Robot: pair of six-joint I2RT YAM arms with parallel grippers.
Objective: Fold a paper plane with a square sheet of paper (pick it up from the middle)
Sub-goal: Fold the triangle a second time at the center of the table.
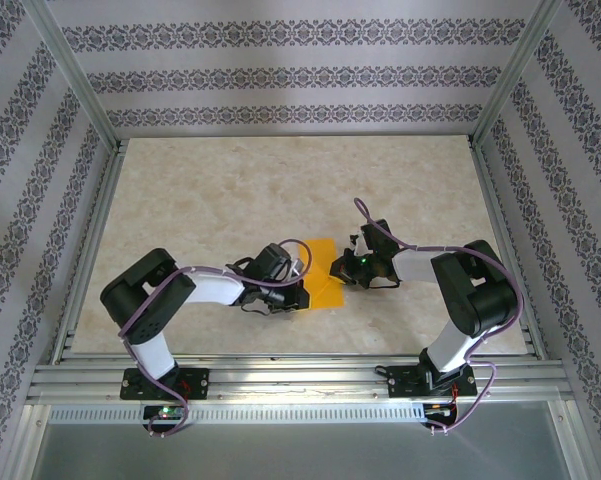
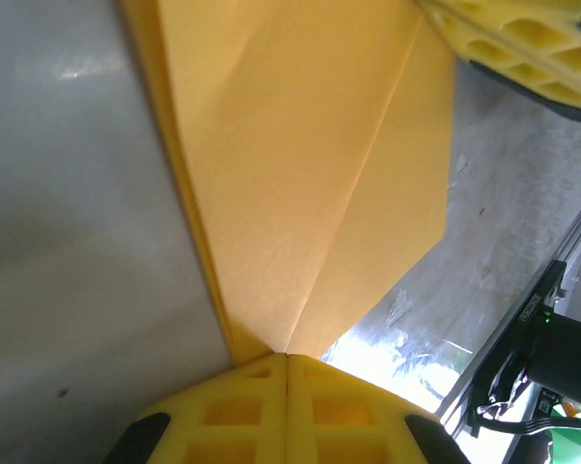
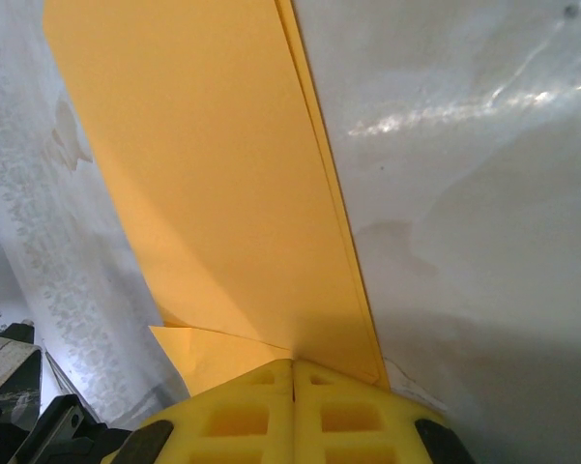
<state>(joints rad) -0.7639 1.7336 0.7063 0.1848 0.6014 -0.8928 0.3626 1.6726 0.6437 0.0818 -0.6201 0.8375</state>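
Observation:
The square sheet of paper is orange and folded into a long rectangle, with a corner flap being folded over. It lies on the table between the two arms. My left gripper is shut, its yellow fingertips set on the near end of the paper, where a crease runs into their seam. My right gripper is also shut, and its fingertips rest on the paper near a lifted flap. A right finger shows at the paper's far corner in the left wrist view. Nothing visibly passes between either pair of jaws.
The marble-patterned tabletop stretches behind and to both sides of the paper. An aluminium frame rail runs along the near edge, and patterned walls close in the other sides.

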